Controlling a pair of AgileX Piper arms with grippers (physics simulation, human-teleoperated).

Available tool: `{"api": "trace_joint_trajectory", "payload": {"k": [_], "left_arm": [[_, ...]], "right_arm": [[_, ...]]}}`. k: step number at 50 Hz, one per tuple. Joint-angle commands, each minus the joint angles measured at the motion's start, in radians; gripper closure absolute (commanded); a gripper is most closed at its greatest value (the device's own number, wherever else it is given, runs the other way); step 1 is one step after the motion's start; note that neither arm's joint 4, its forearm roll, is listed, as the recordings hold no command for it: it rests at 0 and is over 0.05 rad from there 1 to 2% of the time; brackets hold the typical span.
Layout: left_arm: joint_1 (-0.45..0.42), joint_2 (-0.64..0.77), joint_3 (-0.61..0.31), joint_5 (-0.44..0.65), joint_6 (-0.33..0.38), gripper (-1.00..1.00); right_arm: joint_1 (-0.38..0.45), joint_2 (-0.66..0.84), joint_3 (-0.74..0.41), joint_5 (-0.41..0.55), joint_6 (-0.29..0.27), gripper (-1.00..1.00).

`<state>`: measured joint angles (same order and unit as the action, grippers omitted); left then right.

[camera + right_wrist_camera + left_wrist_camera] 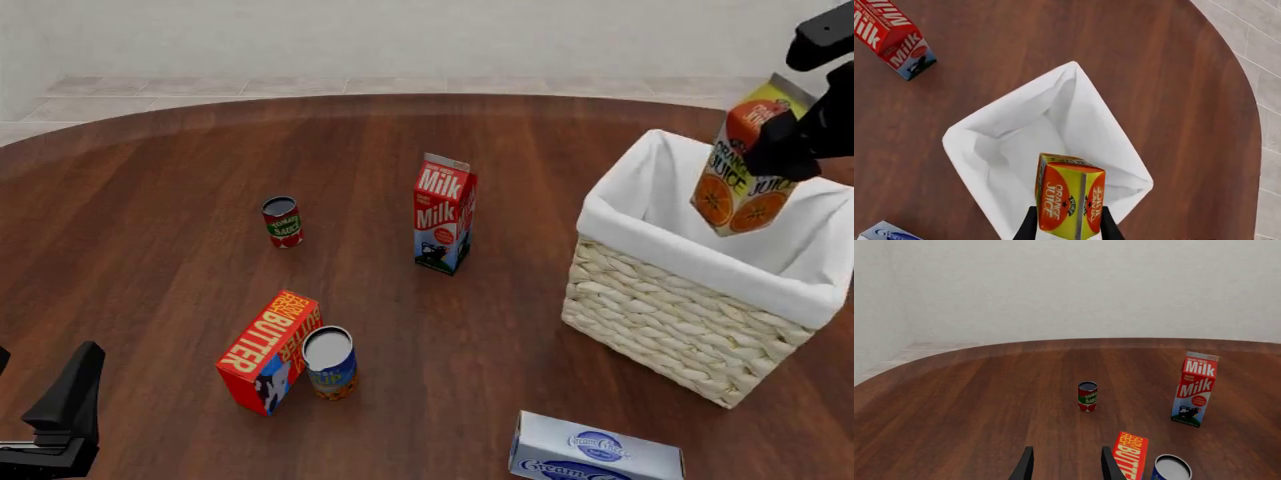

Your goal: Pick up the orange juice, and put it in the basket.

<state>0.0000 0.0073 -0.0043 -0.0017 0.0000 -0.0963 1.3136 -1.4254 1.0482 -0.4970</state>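
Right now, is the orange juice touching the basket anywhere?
Apart. In the front view the orange juice hangs tilted in the right tool above the basket opening; the right wrist view shows liner visible all around the carton's lower end.

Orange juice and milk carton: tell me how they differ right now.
The orange juice is yellow-orange, held tilted in the air over the basket by the right tool; the milk carton is red, white and blue and stands upright on the table, untouched. The juice looks bigger in the front view. Both are gable-top cartons.

Bright, even, flat rendered light throughout; sharp focus, soft faint shadows, no glare or blur.
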Motion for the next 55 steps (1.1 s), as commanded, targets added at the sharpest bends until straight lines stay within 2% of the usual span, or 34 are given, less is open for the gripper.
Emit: {"api": "trace_joint_trajectory", "payload": {"k": [1, 15, 19, 24, 45, 50, 55], "left_arm": [[0.0, 0.0, 0.0, 0.0, 0.0, -1.0], [0.0, 0.0, 0.0, 0.0, 0.0, -1.0], [0.0, 0.0, 0.0, 0.0, 0.0, -1.0], [0.0, 0.0, 0.0, 0.0, 0.0, -1.0], [0.0, 0.0, 0.0, 0.0, 0.0, -1.0], [0.0, 0.0, 0.0, 0.0, 0.0, -1.0], [0.0, 0.0, 0.0, 0.0, 0.0, -1.0]], "right_arm": [[-0.008, 0.009, 0.059, -0.054, 0.019, 1.0], [0.003, -0.004, 0.139, -0.1, 0.037, 1.0], [0.02, -0.016, 0.163, -0.111, 0.066, 1.0], [0.021, -0.014, 0.189, -0.132, 0.078, 1.0], [0.015, 0.015, 0.299, -0.244, 0.088, 1.0], [0.028, 0.003, 0.321, -0.254, 0.108, 1.0], [0.019, 0.0, 0.335, -0.263, 0.103, 1.0]]}}
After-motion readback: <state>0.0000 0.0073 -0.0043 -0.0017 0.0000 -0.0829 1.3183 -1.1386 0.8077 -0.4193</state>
